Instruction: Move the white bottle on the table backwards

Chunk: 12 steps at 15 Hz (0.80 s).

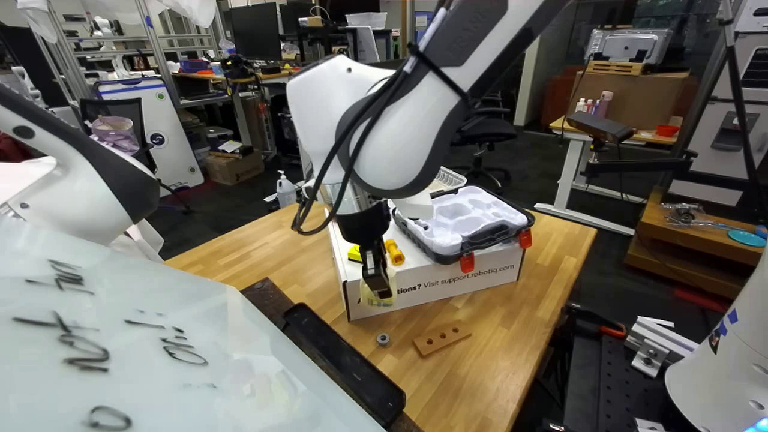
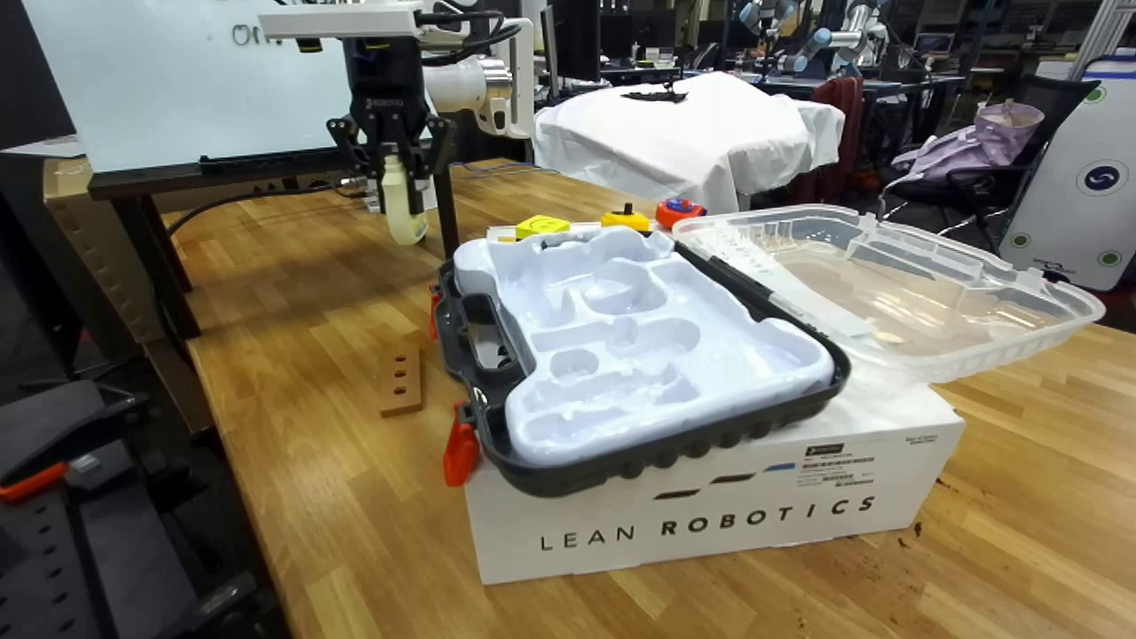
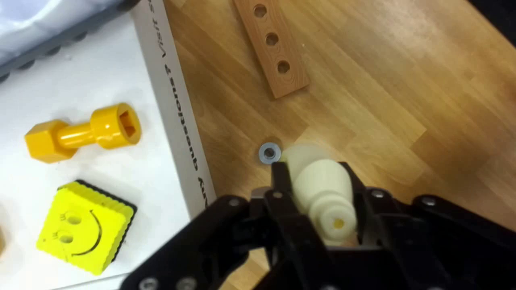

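The white bottle is cream-white and rounded, and shows in the wrist view (image 3: 322, 183) with its narrow neck toward the camera. My gripper (image 3: 314, 171) is shut on its sides, one black finger on each side. In an exterior view the bottle (image 2: 406, 222) hangs slightly tilted from the gripper (image 2: 399, 191), base down, above the wooden table (image 2: 293, 355). In an exterior view the gripper (image 1: 378, 289) is in front of the white box's side, and the bottle (image 1: 371, 300) is partly hidden behind the finger.
A big white box (image 1: 432, 288) bears a grey-and-white tray (image 2: 612, 355), a clear lid (image 2: 932, 293), a yellow bolt (image 3: 80, 135) and a yellow sponge (image 3: 84, 227). A drilled wooden strip (image 1: 441, 341) and a small grey ring (image 1: 383, 339) lie nearby. A whiteboard (image 1: 150, 336) stands close.
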Each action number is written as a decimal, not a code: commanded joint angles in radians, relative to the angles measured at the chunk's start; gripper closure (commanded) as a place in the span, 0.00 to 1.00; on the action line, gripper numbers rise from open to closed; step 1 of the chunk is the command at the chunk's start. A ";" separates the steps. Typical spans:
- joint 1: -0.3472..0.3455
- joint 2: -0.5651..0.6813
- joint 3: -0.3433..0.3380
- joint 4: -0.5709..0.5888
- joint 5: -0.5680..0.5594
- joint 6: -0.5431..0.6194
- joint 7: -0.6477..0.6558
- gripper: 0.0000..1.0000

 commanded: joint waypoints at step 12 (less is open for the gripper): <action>0.048 0.263 -0.020 0.410 -0.028 -0.185 0.000 0.92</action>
